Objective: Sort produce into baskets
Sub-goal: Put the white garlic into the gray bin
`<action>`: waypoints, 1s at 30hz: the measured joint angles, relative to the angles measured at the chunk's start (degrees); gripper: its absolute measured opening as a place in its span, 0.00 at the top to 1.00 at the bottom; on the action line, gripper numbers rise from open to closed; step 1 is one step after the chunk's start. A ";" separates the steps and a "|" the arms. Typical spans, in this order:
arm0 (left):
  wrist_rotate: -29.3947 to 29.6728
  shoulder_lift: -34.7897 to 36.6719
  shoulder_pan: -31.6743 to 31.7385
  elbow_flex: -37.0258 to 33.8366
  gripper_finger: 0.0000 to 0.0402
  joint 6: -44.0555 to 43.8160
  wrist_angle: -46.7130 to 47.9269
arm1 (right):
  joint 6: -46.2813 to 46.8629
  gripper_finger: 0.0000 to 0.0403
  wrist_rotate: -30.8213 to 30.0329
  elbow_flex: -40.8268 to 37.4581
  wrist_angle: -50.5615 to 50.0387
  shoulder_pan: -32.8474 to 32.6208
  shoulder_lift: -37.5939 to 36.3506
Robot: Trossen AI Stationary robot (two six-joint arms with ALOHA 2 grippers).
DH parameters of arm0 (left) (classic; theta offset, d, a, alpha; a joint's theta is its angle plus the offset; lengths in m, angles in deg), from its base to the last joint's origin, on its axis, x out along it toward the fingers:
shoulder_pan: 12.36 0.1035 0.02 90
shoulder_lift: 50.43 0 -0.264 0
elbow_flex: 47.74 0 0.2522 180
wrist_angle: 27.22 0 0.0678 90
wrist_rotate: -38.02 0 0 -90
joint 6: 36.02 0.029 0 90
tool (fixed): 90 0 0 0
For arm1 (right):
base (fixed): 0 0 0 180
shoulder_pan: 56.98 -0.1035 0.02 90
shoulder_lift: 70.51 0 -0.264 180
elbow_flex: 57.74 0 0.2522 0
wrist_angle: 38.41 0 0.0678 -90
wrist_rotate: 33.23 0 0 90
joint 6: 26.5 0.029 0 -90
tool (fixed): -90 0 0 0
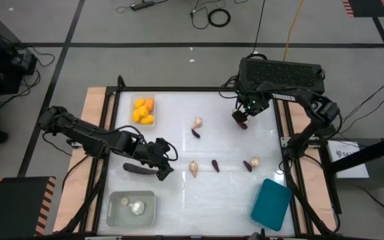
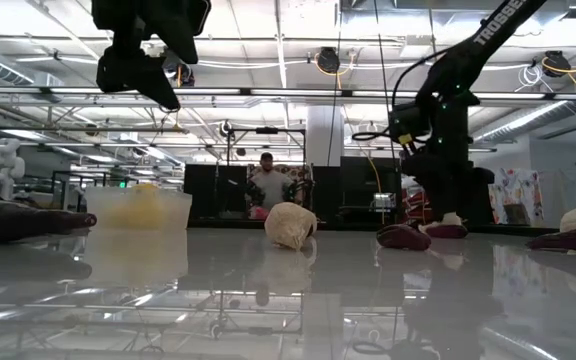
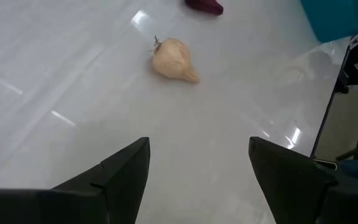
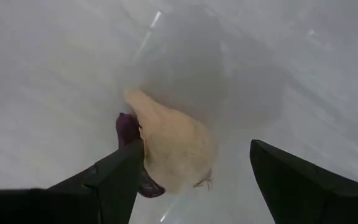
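Beige bulb sits between right gripper fingers, spread, nothing clamped, tiny eggplant touching it. Likely light, papery, rolls: you take its fat middle. Left gripper hovers apart, empty, near another bulb. High view count: four loose bulbs, four small eggplants, one long eggplant, three baskets.

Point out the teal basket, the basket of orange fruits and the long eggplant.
teal basket (image 1: 271,204): high view, middle of its floor.
basket of orange fruits (image 1: 137,102): high view, its upper left rim.
long eggplant (image 1: 137,169): high view, middle of its body.
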 joint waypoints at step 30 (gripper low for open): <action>0.33 0.17 6.61 0.00 0.31 9.77 1.02 | 0.15 0.72 2.64 4.70 -0.73 -2.95 -4.98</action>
